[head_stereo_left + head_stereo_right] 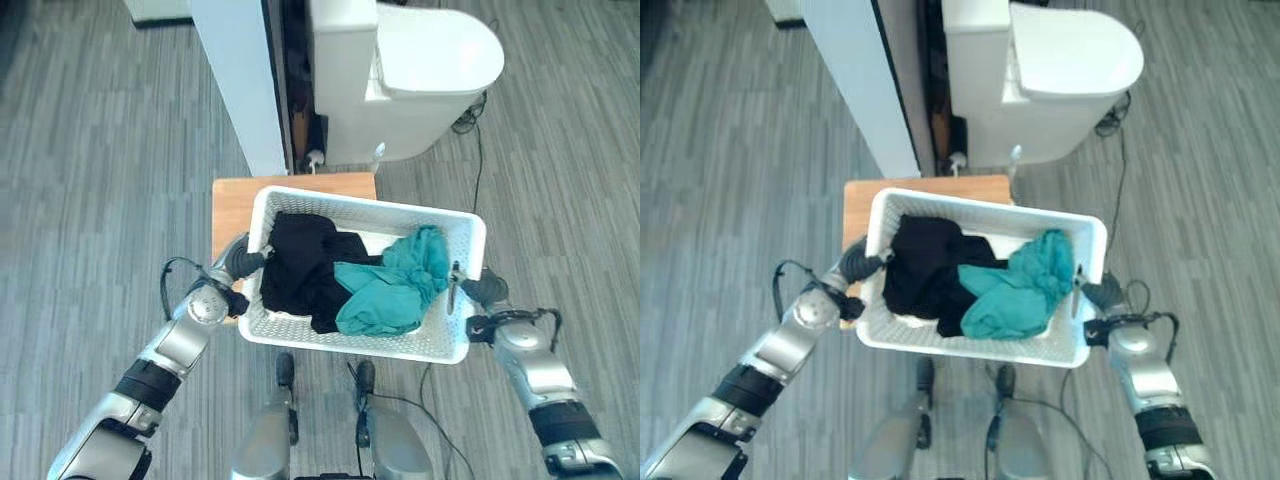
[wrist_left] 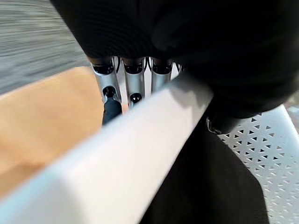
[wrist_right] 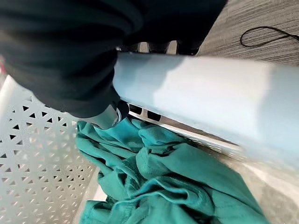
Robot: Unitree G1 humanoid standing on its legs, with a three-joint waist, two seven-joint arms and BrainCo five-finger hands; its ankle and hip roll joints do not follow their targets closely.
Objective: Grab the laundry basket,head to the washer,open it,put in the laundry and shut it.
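The white perforated laundry basket (image 1: 445, 345) is held in front of the robot, its far end over a small wooden counter (image 1: 232, 205). Its long axis runs across the view from the robot's left to its right, slightly skewed, with the right end nearer the robot. The open top faces up.

The left robot hand (image 1: 246, 259) is at the basket's left short end; in its wrist view the fingers (image 2: 134, 84) curl round the rim there. The right robot hand (image 1: 478, 290) is at the right short end, grasping that rim, thumb inside the basket.

Inside lie a black garment (image 1: 302, 265), toward the left, and a teal garment (image 1: 395, 285), toward the right, touching it.

Beyond the counter stands a white toilet (image 1: 410, 75), on grey plank floor (image 1: 90, 180).
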